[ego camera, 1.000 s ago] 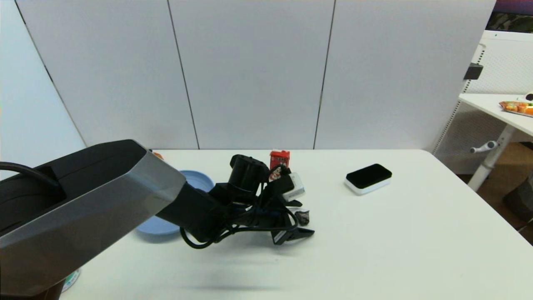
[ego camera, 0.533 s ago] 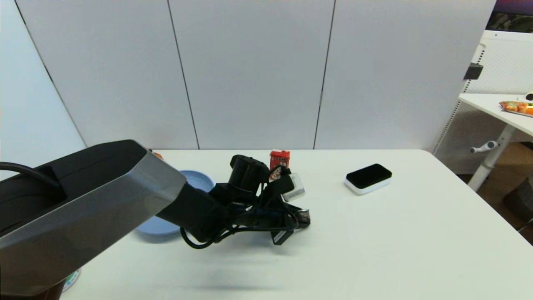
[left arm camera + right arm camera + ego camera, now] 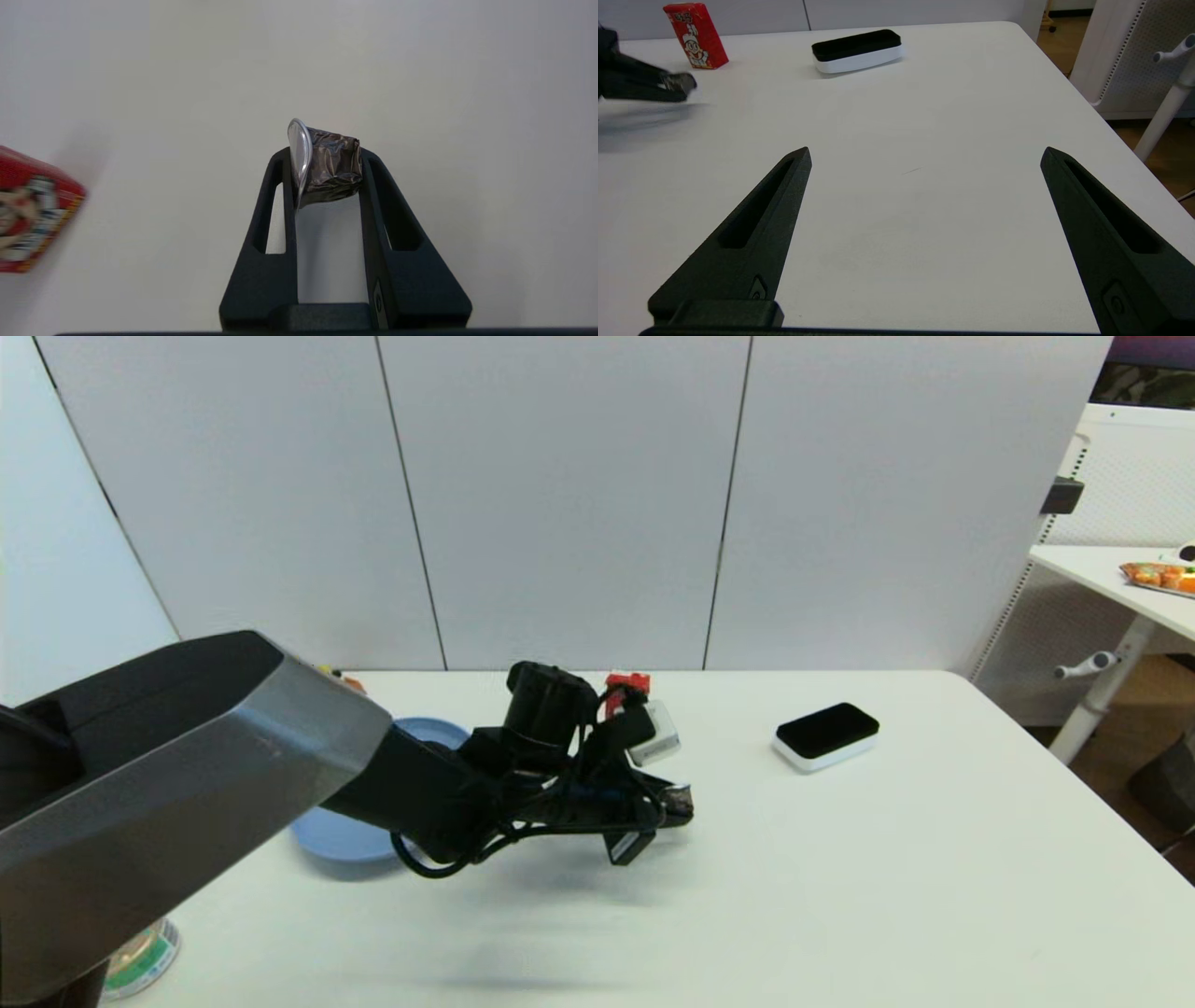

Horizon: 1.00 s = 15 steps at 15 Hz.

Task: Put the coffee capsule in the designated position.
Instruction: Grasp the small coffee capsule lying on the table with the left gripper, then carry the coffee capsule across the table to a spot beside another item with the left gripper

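**Left gripper pinching capsule, clear of the table**

- Far left: green-labelled round container [image 3: 140, 959] at the near table edge, mostly cut off by the left arm.
- Blue plate [image 3: 350, 835] on the white table [image 3: 840, 896], partly hidden behind the left arm.
- Left gripper [image 3: 667, 817] reaches out over mid-table. Fingers [image 3: 280, 196] closed in on the coffee capsule [image 3: 329, 165], one on each side. Capsule lies sideways between the tips: silvery rim against one finger, crumpled dark body against the other. In the head view it's just a dark speck at the tips [image 3: 680, 800].
- The right wrist view shows a shadow under the gripper and its load [image 3: 679, 83], so it looks lifted off the surface.
- Red carton [image 3: 696, 35] stands upright behind the gripper near the far table edge; head view only shows its top [image 3: 627, 683] above the wrist hardware. Well apart from the capsule.
- Black-topped white block [image 3: 826, 735] further right, flat on the table, nothing touching it.
- Right gripper [image 3: 924, 156] low over the near right part of the table, fingers spread wide, nothing between them. Idle.
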Each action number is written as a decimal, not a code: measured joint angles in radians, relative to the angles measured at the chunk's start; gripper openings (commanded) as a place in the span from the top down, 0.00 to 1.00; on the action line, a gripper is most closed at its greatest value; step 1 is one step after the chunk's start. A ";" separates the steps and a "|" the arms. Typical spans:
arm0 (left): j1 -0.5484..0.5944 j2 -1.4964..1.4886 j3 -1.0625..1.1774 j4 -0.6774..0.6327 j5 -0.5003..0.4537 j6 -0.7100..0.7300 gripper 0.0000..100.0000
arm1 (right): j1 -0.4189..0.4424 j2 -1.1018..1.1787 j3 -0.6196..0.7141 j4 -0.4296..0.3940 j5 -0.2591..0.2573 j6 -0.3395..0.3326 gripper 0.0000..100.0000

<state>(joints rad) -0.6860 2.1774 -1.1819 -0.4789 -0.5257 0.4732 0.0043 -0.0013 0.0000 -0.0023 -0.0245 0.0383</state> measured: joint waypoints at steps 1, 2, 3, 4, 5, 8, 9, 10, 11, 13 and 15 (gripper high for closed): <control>0.007 -0.024 -0.007 0.013 0.001 -0.007 1.00 | 0.000 0.000 0.000 0.000 0.000 0.000 0.00; 0.023 -0.050 -0.014 0.025 0.006 -0.013 1.00 | 0.000 0.000 0.000 0.000 0.000 0.000 0.00; 0.054 -0.080 -0.019 0.041 0.013 -0.016 1.00 | 0.000 0.000 0.000 0.000 0.000 0.000 0.00; 0.086 -0.105 -0.023 0.056 0.018 -0.018 1.00 | 0.000 0.000 0.000 0.000 0.000 0.000 0.00; 0.122 -0.128 -0.026 0.073 0.020 -0.019 1.00 | 0.000 0.000 0.000 0.000 0.000 0.000 0.00; 0.256 -0.183 -0.053 0.129 0.024 -0.028 1.00 | 0.000 0.000 0.000 0.000 0.000 0.000 0.00; 0.305 -0.194 -0.067 0.143 0.028 -0.033 1.00 | 0.000 0.000 0.000 -0.001 0.000 0.000 0.00; 0.354 -0.201 -0.082 0.155 0.039 -0.040 1.00 | 0.000 0.000 0.000 -0.001 0.000 0.000 0.00; 0.402 -0.205 -0.097 0.164 0.056 -0.052 1.00 | 0.000 0.000 0.000 -0.001 0.000 0.000 0.00; 0.476 -0.200 -0.119 0.172 0.074 -0.084 1.00 | 0.000 0.000 0.000 -0.001 0.000 0.000 0.00; 0.529 -0.177 -0.143 0.173 0.077 -0.108 1.00 | 0.000 0.000 0.000 -0.001 0.000 0.000 0.00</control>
<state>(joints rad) -0.1566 2.0002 -1.3249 -0.3057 -0.4491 0.3655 0.0043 -0.0013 0.0000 -0.0032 -0.0245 0.0379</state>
